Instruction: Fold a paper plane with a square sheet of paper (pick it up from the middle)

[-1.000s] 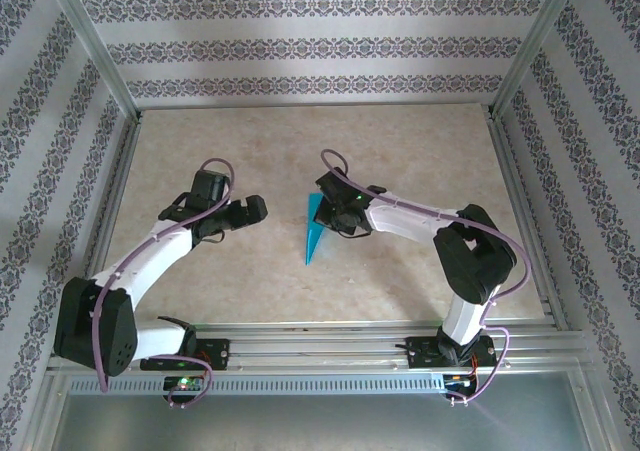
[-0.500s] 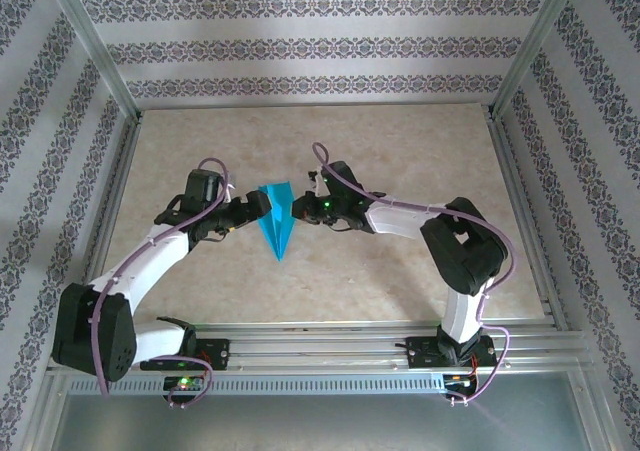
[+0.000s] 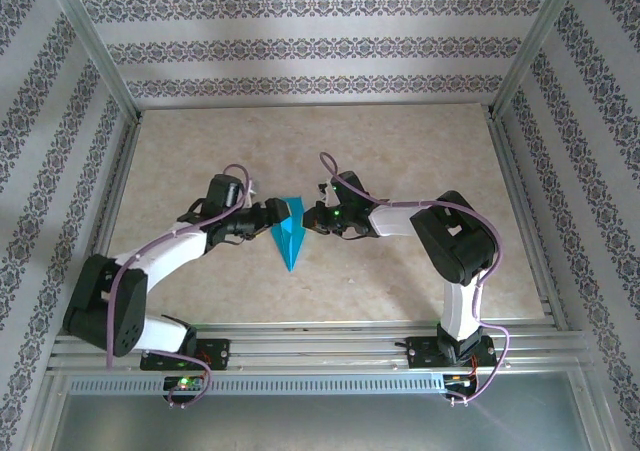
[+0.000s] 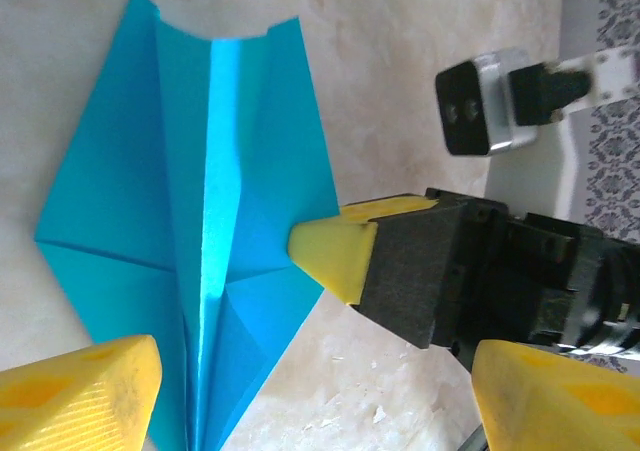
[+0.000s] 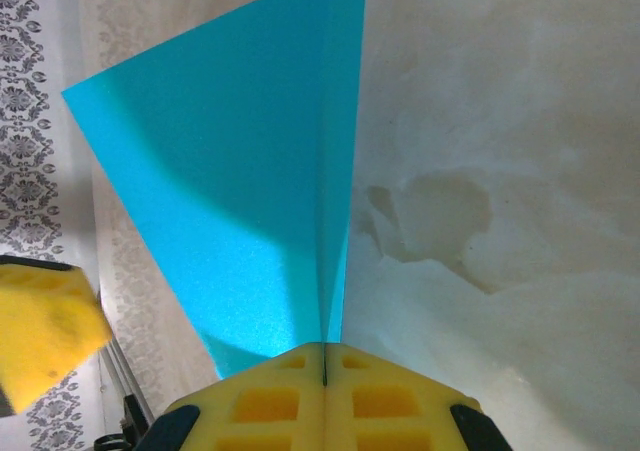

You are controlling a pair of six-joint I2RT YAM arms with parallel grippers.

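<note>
The overhead view is bright and evenly lit from above. The pale mottled stone-look surface (image 3: 420, 141) looks slightly washed out, and the white robot arms (image 3: 165, 251) cast only faint, soft shadows on it. The aluminium frame posts (image 3: 95, 51) splay outward toward the corners, a mild wide-angle stretch. In the left wrist view, glare runs along the central crease of the folded teal-blue paper plane (image 4: 130, 201). There the yellow pads (image 4: 85, 391) of the left hand (image 4: 320, 411) are blurred. In the right wrist view the paper shows fine grain under a soft darker band, and the right hand (image 5: 325, 356) looks sharp.
</note>
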